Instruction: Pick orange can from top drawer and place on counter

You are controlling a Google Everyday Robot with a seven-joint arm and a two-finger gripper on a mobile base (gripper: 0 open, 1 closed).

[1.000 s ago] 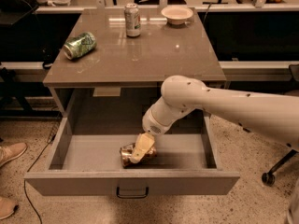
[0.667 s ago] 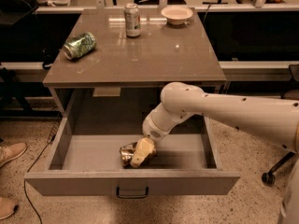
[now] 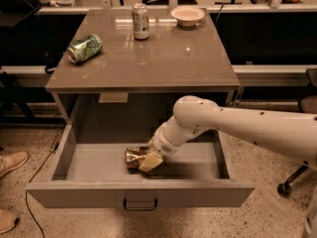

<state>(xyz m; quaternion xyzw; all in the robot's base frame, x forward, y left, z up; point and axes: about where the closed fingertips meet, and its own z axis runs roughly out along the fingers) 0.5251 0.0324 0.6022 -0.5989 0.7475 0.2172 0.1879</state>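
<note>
Arm has dropped slightly; gripper now sits against the orange can. Can shifted slightly, lying on its side mid-floor of the open top drawer. Grip state: cannot tell.

Office or lab — terrazzo floor, chair castor; jaws in top drawer.

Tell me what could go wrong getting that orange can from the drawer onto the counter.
The orange can lies on its side in the top drawer with the gripper at one end; it may roll or slip.
The counter edge sits just above the arm, so a straight lift could strike it.
The green can, upright can and bowl could get knocked on placing.
</note>
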